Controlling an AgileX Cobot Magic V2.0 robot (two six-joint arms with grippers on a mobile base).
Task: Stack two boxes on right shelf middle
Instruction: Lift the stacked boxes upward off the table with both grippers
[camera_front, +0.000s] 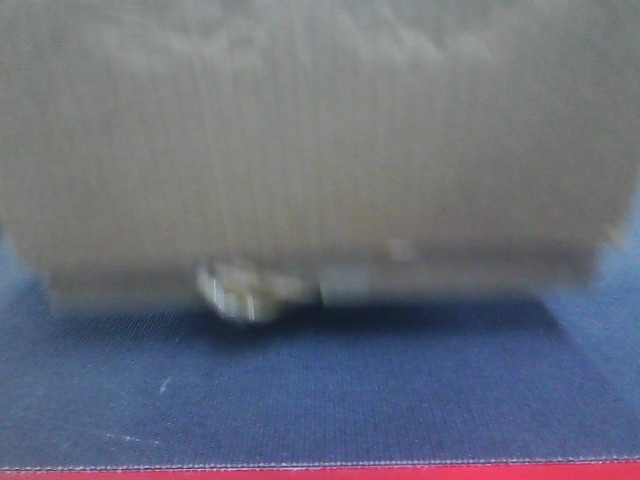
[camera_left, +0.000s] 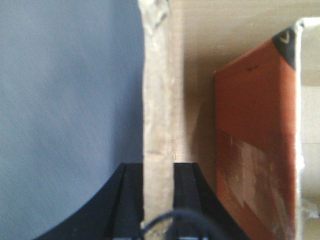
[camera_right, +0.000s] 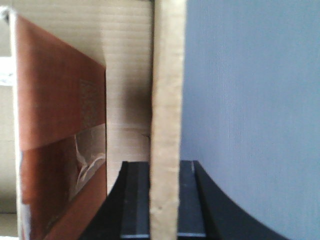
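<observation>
Large box (camera_front: 320, 130): plain brown corrugated cardboard. It fills the blurred front view, low over the dark fabric table (camera_front: 320, 400) with its red edge (camera_front: 320, 472). Whether it rests there or is lifted cannot be told.
Left gripper (camera_left: 159, 170): the black jaws are narrow, pinched on either face of an upright side wall (camera_left: 157, 90) of the large box.
Right gripper (camera_right: 165, 167): the same hold on the opposite wall (camera_right: 167, 75), with the jaws closed onto the cardboard.
Smaller open box: reddish-brown outer sides with patches of peeling tape, nested inside the large box and apart from both gripped walls. It also shows in the right wrist view (camera_right: 60, 100). It is probably the second box, though that is a judgement.
Shiny bit (camera_front: 235, 295): a small metallic blur at the box's lower edge, too smeared to identify.
Shelf: not in any view.
Progress: the two-handed grasp looks secured, and both boxes appear to be gathered as one load. Carrying the load to the shelf's middle level, setting it down and stacking are all left to do.
</observation>
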